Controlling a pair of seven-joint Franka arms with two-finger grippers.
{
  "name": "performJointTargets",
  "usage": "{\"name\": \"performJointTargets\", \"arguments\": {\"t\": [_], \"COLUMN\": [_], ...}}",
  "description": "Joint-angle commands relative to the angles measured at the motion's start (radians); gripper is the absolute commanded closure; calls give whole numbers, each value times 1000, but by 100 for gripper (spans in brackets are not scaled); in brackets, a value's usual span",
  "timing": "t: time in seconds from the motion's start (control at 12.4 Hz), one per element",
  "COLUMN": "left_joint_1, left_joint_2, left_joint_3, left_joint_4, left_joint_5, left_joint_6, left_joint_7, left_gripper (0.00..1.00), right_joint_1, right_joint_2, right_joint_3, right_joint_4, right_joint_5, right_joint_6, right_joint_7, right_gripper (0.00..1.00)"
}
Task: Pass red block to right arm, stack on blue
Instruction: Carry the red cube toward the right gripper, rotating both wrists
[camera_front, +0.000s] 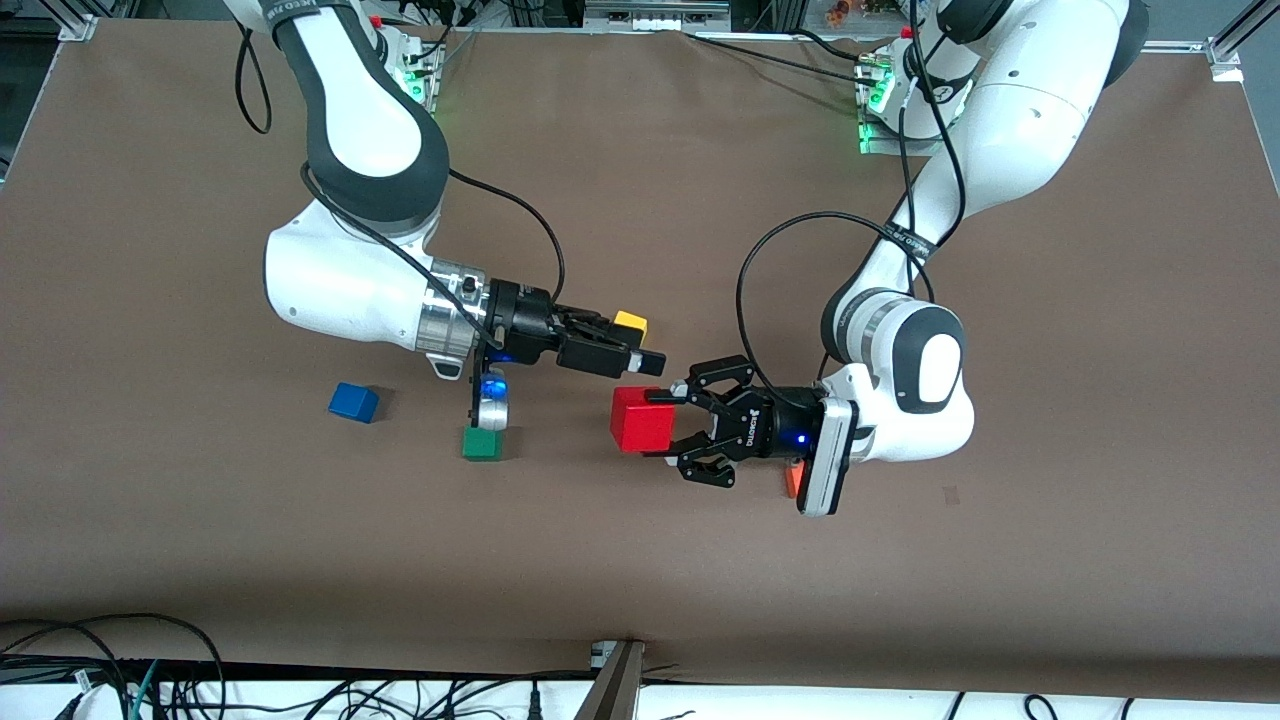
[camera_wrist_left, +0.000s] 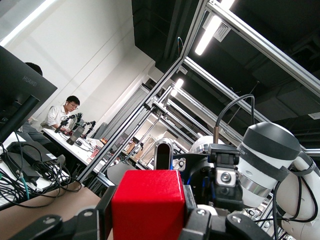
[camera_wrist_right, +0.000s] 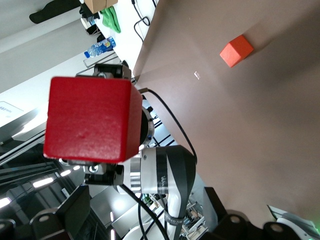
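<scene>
My left gripper (camera_front: 664, 424) is shut on the red block (camera_front: 642, 420) and holds it sideways in the air over the middle of the table. The block fills the space between its pads in the left wrist view (camera_wrist_left: 147, 205). My right gripper (camera_front: 642, 358) is open and empty. It points at the block from just beside it, apart from it. The right wrist view shows the block (camera_wrist_right: 92, 120) ahead of the spread fingers (camera_wrist_right: 75, 212), not between them. The blue cube (camera_front: 353, 402) lies on the table toward the right arm's end.
A green cube (camera_front: 482, 444) lies under the right wrist. A yellow cube (camera_front: 630, 324) lies beside the right gripper. An orange cube (camera_front: 793, 478) is partly hidden under the left wrist and shows in the right wrist view (camera_wrist_right: 236, 50). Cables run along the table's front edge.
</scene>
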Motion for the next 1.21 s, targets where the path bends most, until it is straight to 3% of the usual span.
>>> {"name": "performJointTargets", "arguments": {"t": [0.0, 0.32, 0.56, 1.12], "left_joint_1": [-9, -9, -9, -4], "left_joint_2": [26, 26, 26, 26], "left_joint_3": [6, 6, 6, 6], "left_joint_4": [47, 47, 49, 47], "left_joint_5": [-19, -19, -19, -21], "left_joint_6": [5, 5, 5, 5], "left_joint_7": [9, 9, 6, 5], "left_gripper": [100, 100, 100, 100], "right_joint_1": [-16, -25, -27, -48], "right_joint_2": [27, 81, 113, 165], "right_joint_3": [-5, -17, -60, -69], "right_joint_4": [55, 119, 190, 267], "right_joint_5": [-29, -35, -61, -61], "right_joint_6": [-2, 1, -9, 6], "right_joint_7": [26, 26, 28, 51], "right_gripper": [0, 0, 0, 0]}}
